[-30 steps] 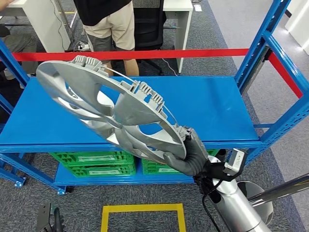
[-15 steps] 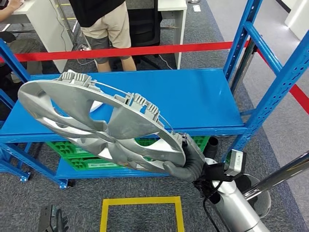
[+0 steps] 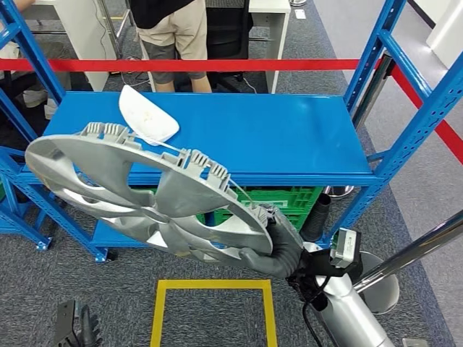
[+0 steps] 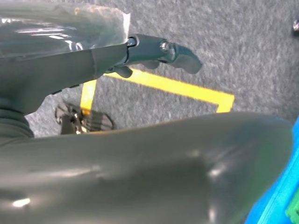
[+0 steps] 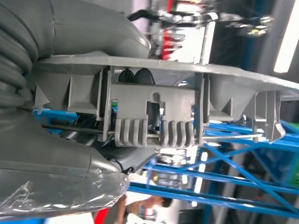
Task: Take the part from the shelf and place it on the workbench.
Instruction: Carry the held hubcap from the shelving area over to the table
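Silver plastic wheel cover (image 3: 147, 199) is clamped at its rim by your right hand (image 3: 278, 246), fingers wrapped tight; it hangs off the blue shelf (image 3: 246, 137), in front of it. Since a second ago the view has swung, uncovering a white part (image 3: 147, 116) on the shelf. Your left hand (image 4: 159, 51) holds nothing, fingers straight. Worktop next.

The part (image 3: 147, 199) is a big silver wheel cover with curved spokes, open gaps and small clips along its rim. My right hand (image 3: 281, 242) grips it at its 4 o'clock edge, steeply tilted, lifted in front of the blue shelf (image 3: 273, 141).
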Action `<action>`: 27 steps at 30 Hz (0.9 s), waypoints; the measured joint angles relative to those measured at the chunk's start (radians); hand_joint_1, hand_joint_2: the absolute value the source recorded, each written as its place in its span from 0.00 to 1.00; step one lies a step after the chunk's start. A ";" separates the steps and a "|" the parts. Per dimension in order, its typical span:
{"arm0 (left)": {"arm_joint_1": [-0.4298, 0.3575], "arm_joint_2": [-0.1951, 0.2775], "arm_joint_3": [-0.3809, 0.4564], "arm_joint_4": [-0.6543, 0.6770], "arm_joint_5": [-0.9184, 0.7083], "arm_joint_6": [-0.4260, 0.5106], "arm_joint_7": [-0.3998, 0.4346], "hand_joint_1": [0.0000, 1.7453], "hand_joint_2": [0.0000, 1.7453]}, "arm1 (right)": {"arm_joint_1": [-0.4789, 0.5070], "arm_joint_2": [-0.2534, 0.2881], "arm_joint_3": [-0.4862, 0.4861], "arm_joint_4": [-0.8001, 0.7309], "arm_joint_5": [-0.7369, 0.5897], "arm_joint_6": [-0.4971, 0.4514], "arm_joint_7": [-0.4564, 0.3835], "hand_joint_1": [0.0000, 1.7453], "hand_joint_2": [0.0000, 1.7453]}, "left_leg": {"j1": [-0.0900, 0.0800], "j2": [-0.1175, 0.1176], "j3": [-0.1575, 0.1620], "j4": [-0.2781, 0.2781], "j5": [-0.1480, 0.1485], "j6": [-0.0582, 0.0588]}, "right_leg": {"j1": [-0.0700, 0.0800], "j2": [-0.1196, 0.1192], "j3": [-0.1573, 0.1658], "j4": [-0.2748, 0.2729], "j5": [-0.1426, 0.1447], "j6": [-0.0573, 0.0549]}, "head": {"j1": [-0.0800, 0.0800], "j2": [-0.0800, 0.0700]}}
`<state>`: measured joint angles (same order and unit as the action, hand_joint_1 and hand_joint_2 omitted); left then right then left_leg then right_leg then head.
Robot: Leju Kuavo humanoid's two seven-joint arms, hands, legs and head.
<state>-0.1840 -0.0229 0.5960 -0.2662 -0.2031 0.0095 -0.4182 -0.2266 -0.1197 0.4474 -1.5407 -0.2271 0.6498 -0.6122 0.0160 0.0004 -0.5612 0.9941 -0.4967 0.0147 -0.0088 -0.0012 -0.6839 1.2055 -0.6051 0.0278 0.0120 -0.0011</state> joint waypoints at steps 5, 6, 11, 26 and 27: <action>-0.018 0.001 -0.008 -0.032 -0.012 -0.011 -0.125 0.00 0.00 | 0.009 0.012 -0.015 0.007 0.043 -0.016 0.051 1.00 1.00 | -0.007 0.001 -0.089 0.026 0.050 -0.001 | 0.003 0.001 0.087 0.010 0.050 -0.009 | 0.001 0.000; -0.026 0.000 -0.014 -0.045 -0.019 -0.014 -0.151 0.00 0.00 | 0.007 0.015 -0.019 0.011 0.045 -0.016 0.056 1.00 1.00 | -0.008 0.001 -0.103 0.033 0.058 -0.005 | 0.006 0.000 0.139 -0.066 0.056 -0.015 | 0.001 0.000; -0.069 -0.001 -0.063 -0.135 -0.055 -0.009 -0.248 0.00 0.00 | 0.001 0.021 -0.037 0.048 0.057 -0.015 0.054 1.00 1.00 | -0.003 0.001 -0.133 0.029 0.098 -0.035 | 0.015 0.001 0.208 -0.218 0.055 -0.041 | 0.001 0.000; -0.112 -0.014 -0.242 -0.332 -0.053 0.011 -0.256 0.00 0.00 | 0.048 0.033 -0.093 0.069 0.077 -0.021 0.062 1.00 1.00 | 0.003 -0.004 0.055 0.014 -0.061 -0.032 | -0.001 -0.007 0.015 -0.170 0.197 -0.010 | -0.006 0.000; -0.113 -0.015 -0.247 -0.329 -0.048 0.010 -0.252 0.00 0.00 | 0.053 0.033 -0.096 0.068 0.076 -0.020 0.062 1.00 1.00 | 0.004 -0.001 0.045 0.013 -0.050 -0.022 | -0.002 -0.006 0.008 -0.163 0.182 -0.005 | -0.004 0.000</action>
<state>-0.2969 -0.0376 0.3489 -0.5956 -0.2514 0.0194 -0.6700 -0.1731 -0.0871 0.3510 -1.4730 -0.1507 0.6302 -0.5499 0.0196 -0.0004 -0.5165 1.0068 -0.5466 -0.0075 -0.0107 -0.0076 -0.6758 1.0423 -0.4233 0.0231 0.0075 -0.0011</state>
